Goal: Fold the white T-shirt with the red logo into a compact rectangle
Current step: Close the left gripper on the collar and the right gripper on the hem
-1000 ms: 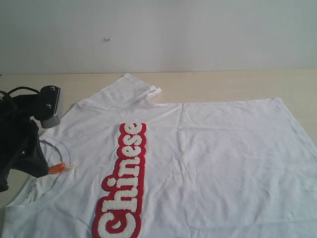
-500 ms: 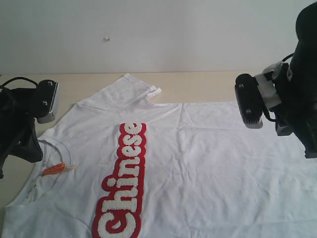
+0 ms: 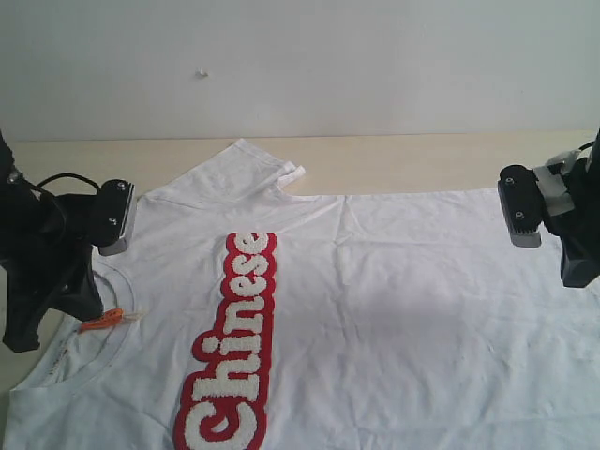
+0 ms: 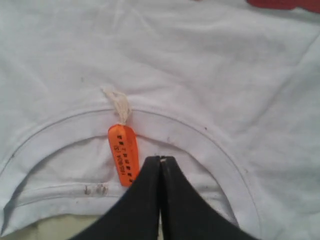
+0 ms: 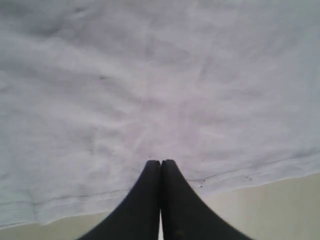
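The white T-shirt [image 3: 394,300] lies spread flat, front up, with its neck to the left. The red logo [image 3: 232,347] runs as a strip across the chest. My left gripper [image 4: 161,159] is shut and empty. It hovers over the ribbed collar [image 4: 200,145], right beside the small orange neck tag [image 4: 123,159]. My right gripper [image 5: 161,162] is also shut with nothing in it, just above the shirt's hem [image 5: 235,175] near the table. In the exterior view the left arm [image 3: 47,267] stands at the collar and the right arm [image 3: 579,239] at the shirt's right edge.
A light wooden table [image 3: 403,159] carries the shirt, with a bare strip behind it and a white wall [image 3: 328,66] beyond. One sleeve [image 3: 248,169] lies folded at the back. Bare table [image 5: 280,205] shows past the hem.
The right arm came in over the shirt from the right, then drew back toward the right edge. The left arm shifted a little forward and right over the collar. Both grippers stayed shut.
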{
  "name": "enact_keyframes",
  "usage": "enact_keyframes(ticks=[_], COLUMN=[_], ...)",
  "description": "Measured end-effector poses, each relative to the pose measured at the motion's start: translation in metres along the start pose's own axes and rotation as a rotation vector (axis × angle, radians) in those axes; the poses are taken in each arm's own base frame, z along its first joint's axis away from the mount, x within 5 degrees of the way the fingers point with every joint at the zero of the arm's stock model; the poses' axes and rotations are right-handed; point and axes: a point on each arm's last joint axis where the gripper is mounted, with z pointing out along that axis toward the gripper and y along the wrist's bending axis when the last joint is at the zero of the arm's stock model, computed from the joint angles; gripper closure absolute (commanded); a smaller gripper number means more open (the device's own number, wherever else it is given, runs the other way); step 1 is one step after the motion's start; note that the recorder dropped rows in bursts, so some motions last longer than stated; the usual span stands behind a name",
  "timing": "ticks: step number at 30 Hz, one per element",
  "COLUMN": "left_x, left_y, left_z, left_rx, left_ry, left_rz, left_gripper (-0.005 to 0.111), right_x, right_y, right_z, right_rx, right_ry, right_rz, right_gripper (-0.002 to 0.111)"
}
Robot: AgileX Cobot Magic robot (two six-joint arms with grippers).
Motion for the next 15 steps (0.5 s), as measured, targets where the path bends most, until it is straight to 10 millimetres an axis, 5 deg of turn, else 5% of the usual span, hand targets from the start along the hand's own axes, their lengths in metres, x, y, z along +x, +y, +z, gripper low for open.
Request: enact_keyframes(ticks=[6,15], left_x=[0.002,0.003], left_y=[0.005,0.014], left_z=[0.022,0.038], left_rx=[0.024,-0.015], left_ry=[0.001,-0.008], left_rz=[0.016,0.0], left_gripper=[0.107,0.107], right_x=[-0.002,-0.005], right_y=[-0.01,-0.015], right_z=[0.016,0.016], right_rx=[0.039,0.095], right_ry=[-0.029,-0.059], right_rz=[0.011,0.021], right_gripper=[0.102,0.06])
